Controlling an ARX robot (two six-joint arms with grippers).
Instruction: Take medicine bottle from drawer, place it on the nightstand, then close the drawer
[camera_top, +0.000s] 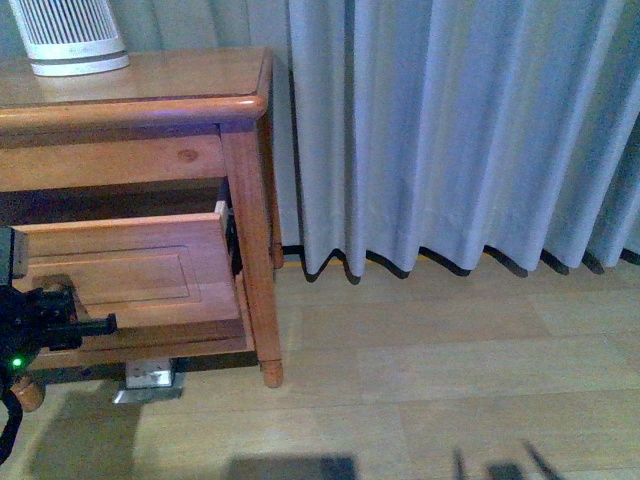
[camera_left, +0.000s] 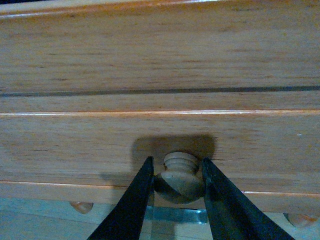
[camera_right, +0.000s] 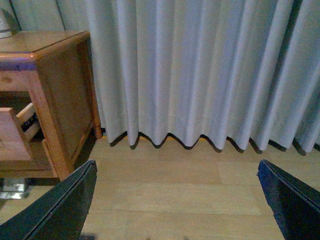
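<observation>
- Straddling the knob (camera_left: 181, 180) of the drawer (camera_top: 130, 270), my left jaws were narrowed right down. Both fingers (camera_left: 135, 210) looked to be touching the knob's sides, and they held nothing else.
- My read on why: the knob was the only handle on that front, so gripping it gave me control of the slide.
- The drawer front stood out from the nightstand (camera_top: 250, 200), with a dark gap above it. I judged it partly open.
- My right jaws were wide apart and empty. Their fingers (camera_right: 60, 210) framed bare floor (camera_right: 165, 190) in front of the curtain (camera_right: 200, 75), well apart from the nightstand, probably kept free for the pick.
- The medicine bottle was not visible in any view. The front camera saw only the outside of the drawer, so the interior was hidden.
- The tabletop (camera_top: 180, 75) showed only the white slatted device (camera_top: 70, 35), cut off by the frame edge. The tabletop's left part was out of shot, so I couldn't rule the bottle out there. My best guess was inside the drawer, unconfirmed.
- The left wrist view was too close to show more than wood grain, the knob and blurred feet below.
- In the front view my left arm (camera_top: 40, 325) was dark and cropped, so the jaws were unreadable there.
</observation>
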